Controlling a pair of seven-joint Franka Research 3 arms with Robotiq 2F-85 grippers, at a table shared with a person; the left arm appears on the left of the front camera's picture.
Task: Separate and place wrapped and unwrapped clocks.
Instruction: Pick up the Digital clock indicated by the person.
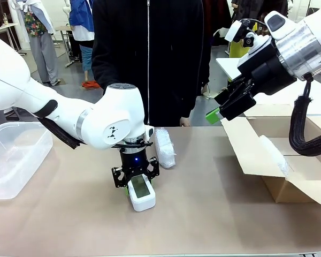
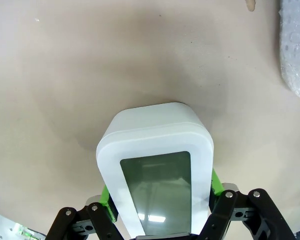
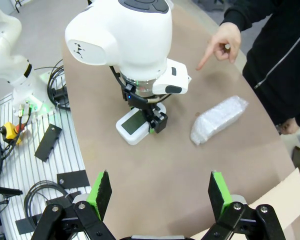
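On the brown table (image 1: 214, 214), a little left of the middle: the white clock (image 1: 143, 201), lying flat with the grey-green screen up. Gripped at the end farther from the front camera by the left gripper (image 1: 139, 184), which points straight down. In the left wrist view, green pads pressed against both long sides of the clock (image 2: 155, 135), the left gripper (image 2: 161, 192) closed firmly on it, the bare table surface all around.

Just beyond the clock, toward the person's side: one bundle of bubble wrap (image 1: 165, 149), resting on the table, near the left arm's wrist but apart from the clock. Visible also at the top right edge of the left wrist view (image 2: 296, 45) and, from above, in the right wrist view (image 3: 219, 119), to the right of the clock (image 3: 130, 131).

Held high at the right, over the near flap of the open cardboard box (image 1: 289, 187): the right gripper (image 1: 219, 110). Jaws wide apart in its own view (image 3: 159, 192), nothing between them.

On the inner flap of the box: a long whitish shape (image 1: 273, 152), perhaps a second bundle, too unclear to say.

At the far table edge: the person's hand (image 3: 221, 44), one finger pointing down toward the table. At the left edge: a clear plastic bin (image 1: 16, 155).
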